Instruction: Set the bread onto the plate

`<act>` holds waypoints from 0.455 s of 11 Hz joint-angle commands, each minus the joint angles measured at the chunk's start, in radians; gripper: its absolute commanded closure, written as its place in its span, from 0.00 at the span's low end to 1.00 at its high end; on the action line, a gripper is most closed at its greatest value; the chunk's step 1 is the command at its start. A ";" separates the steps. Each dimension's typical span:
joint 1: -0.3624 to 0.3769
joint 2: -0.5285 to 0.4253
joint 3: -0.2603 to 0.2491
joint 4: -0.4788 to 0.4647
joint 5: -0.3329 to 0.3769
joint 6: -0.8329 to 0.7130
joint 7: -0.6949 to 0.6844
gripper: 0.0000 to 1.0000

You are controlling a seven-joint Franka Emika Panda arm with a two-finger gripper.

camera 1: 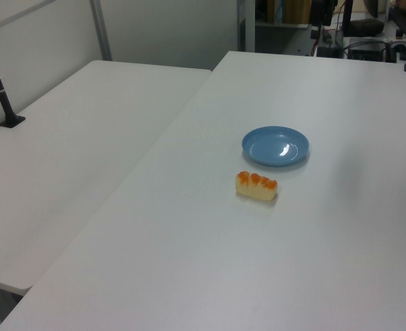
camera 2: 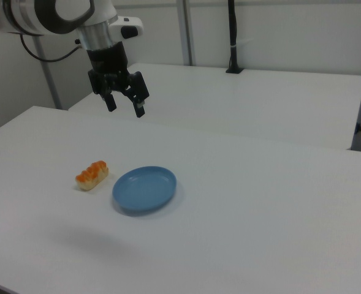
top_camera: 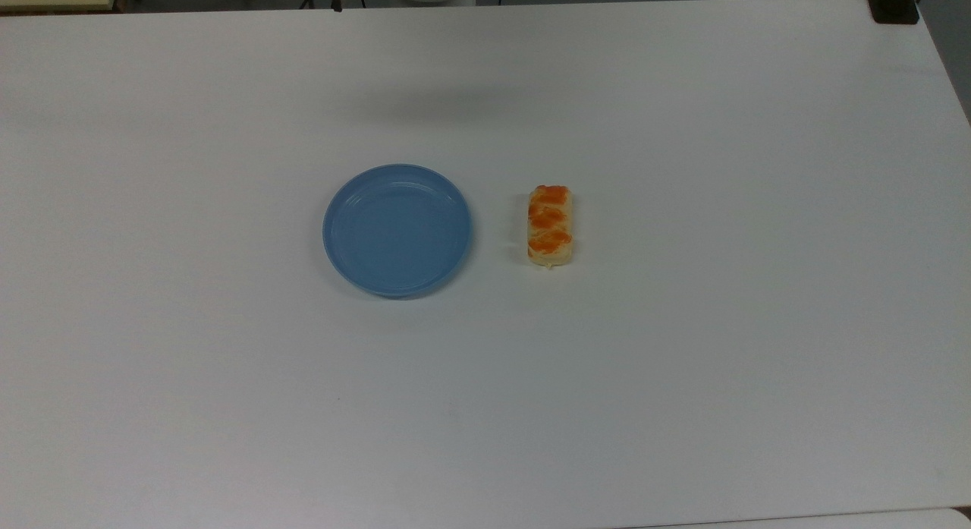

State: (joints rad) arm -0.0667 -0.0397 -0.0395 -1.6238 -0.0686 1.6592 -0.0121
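Bread [top_camera: 550,226] lies flat on the white desk [top_camera: 683,362] — just beside the plate [top_camera: 397,230], not touching it. In the top view the bread is on the plate's right; in the right view it [camera 2: 92,175] is on the plate's [camera 2: 144,189] left. The blue plate has nothing in it. My hand [camera 2: 124,103] hangs high in the air, well above the desk and apart from both things. Its two black fingers [camera 2: 140,104] point down and are spread wide — they hold nothing. A second white desk [camera 1: 72,131] stands next to mine.
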 commanded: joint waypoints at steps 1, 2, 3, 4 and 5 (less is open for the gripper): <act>0.016 -0.006 -0.022 -0.007 0.015 0.010 -0.020 0.00; 0.015 -0.005 -0.025 -0.007 0.015 0.010 -0.022 0.00; 0.015 -0.006 -0.025 -0.008 0.015 0.010 -0.022 0.00; 0.015 -0.005 -0.026 -0.007 0.015 0.010 -0.022 0.00; 0.013 -0.003 -0.026 -0.007 0.015 0.013 -0.023 0.00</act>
State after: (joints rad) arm -0.0667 -0.0397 -0.0457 -1.6238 -0.0686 1.6592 -0.0121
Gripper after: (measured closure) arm 0.000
